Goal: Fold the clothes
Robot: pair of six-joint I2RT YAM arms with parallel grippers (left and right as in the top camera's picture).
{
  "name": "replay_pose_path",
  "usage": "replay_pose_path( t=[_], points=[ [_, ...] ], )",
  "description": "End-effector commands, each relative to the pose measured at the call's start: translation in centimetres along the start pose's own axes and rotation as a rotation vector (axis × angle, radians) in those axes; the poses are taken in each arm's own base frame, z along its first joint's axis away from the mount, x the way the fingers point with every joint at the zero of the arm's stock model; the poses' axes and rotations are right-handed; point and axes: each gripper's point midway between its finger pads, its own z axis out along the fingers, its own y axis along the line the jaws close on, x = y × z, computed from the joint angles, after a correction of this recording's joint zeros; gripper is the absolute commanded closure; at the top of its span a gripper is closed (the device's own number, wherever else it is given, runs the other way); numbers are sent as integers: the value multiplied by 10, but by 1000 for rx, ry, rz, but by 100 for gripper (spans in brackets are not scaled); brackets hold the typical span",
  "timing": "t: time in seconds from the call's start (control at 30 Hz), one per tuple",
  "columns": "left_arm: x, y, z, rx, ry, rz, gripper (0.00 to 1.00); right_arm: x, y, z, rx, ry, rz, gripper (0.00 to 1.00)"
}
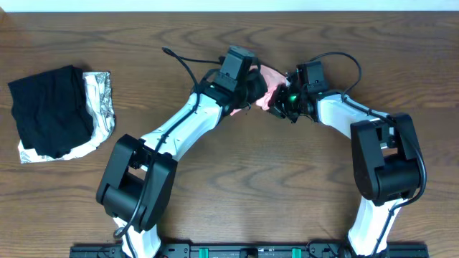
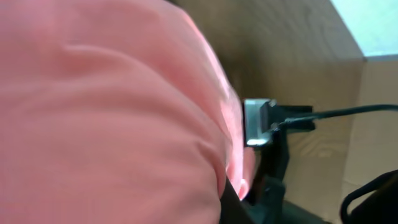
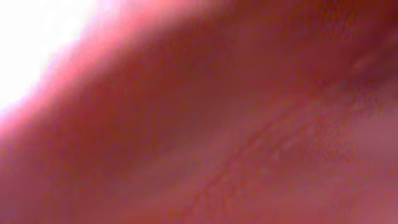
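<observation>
From above, the black garment (image 1: 46,111) lies folded on the surface (image 1: 237,193) with a silvery cloth (image 1: 102,107) poking out from under its right edge. Well to the right of that black garment, my two arms meet. The pink T-shirt (image 1: 268,80) is there, bunched into a small wad between my left claw (image 1: 252,87) and my right claw (image 1: 281,100). Only a scrap of pink shows between them, and none of it lies spread out flat.

From my left wrist, the T-shirt (image 2: 99,124) fills most of the picture as smooth, draped fabric close against the lens. Past its edge I see a grey metal block (image 2: 258,121) with a black cable, which I take to be part of my right arm. My own fingers are hidden by the cloth. The left claw is closed, and I judge it is pinching the shirt.

From my right wrist there is nothing but blurred pink and red fabric (image 3: 199,124) pressed up to the camera. That claw is closed too, and I judge it also has cloth in it.

I read this as the opening step, gathering the shirt, with no fold made yet. Next, I think the claws need to draw apart to stretch the shirt open, then lay it flat to the right of the black garment.
</observation>
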Motion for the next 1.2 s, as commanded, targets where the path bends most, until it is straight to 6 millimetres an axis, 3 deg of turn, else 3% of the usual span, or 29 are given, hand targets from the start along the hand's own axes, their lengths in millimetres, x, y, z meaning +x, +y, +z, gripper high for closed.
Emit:
replay_pose_path(
  t=[0.0,0.27,0.5,0.8,1.03,1.1,1.17],
  points=[
    [9,-8,-1,14,35,51,94,-12,-9,-1,32,-48,36,99],
    [16,3,-1,-36,55,42,94,-35,-31,-19,52,-86,4,99],
    [31,2,1,-54,86,20,94,-51,-78,-49,125,-83,6,99],
    [71,14,1,-144,181,50,94,-42,-116,-72,194,-18,-3,97],
    [75,28,-1,-215,178,88,94,-33,-121,-74,213,22,-15,98],
    [75,28,-1,-214,178,90,85,-32,-122,-74,216,27,-15,98],
    [75,28,-1,-214,179,90,69,-31,-122,-74,216,27,-14,98]
  ],
)
